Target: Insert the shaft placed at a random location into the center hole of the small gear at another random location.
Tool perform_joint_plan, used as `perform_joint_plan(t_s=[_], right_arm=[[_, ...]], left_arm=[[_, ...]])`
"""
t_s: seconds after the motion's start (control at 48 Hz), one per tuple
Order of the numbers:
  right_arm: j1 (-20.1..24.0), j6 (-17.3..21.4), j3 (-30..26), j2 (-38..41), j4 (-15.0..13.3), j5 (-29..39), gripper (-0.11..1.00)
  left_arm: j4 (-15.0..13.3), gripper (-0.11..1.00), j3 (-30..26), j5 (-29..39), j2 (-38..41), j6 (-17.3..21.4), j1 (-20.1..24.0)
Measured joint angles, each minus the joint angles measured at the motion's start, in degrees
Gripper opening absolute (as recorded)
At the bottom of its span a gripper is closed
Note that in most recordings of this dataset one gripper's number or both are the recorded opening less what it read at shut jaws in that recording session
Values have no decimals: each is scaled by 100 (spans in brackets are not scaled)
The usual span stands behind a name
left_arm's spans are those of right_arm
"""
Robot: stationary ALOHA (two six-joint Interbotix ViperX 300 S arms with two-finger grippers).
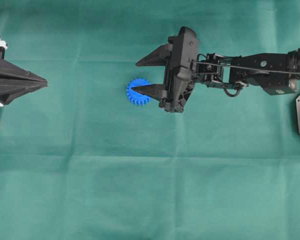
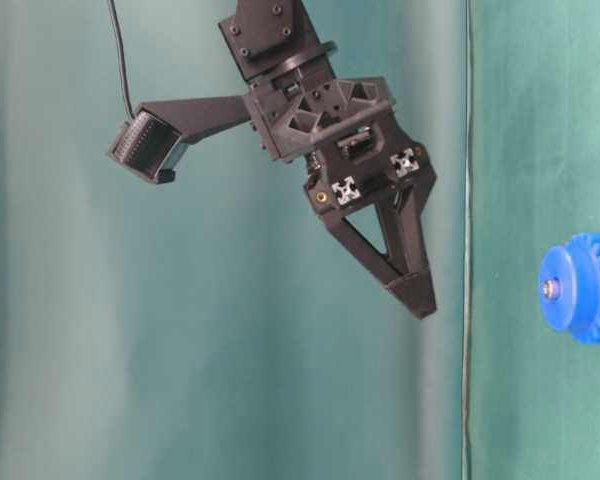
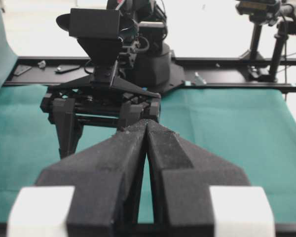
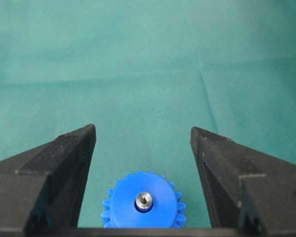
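Gear [image 4: 143, 206]: bright blue plastic, toothed all round, flat round hub; lies flat on the desk [image 1: 140, 190], which is covered in matte green cloth with faint creases.

Shaft [image 4: 144, 200]: small silvery metal pin, seated upright in the hole at the hub's middle; its end shows at the hub face in the table-level view [image 2: 550, 289].

Right tool [image 4: 143, 138]: black, wedge-shaped fingers with rough matte faces, spread wide, holding nothing. It hangs above the gear; in the wrist view the gear sits between the fingers without touching either. From overhead one finger overlaps the gear.

Left tool [image 3: 147, 136]: black foam-like tapered fingers, pressed together, empty, well apart from the gear at the desk's left edge.
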Motion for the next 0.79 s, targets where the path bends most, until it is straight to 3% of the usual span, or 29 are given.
perform_joint_plan(t_s=[0.208,0.791], right_arm=[[0,0,141,-132,-9,18,77],[9,0,1310,-1547,0,26,77]], left_arm=[[0,0,0,0,-9,0,-9],[0,0,0,0,-9,0,-9]])
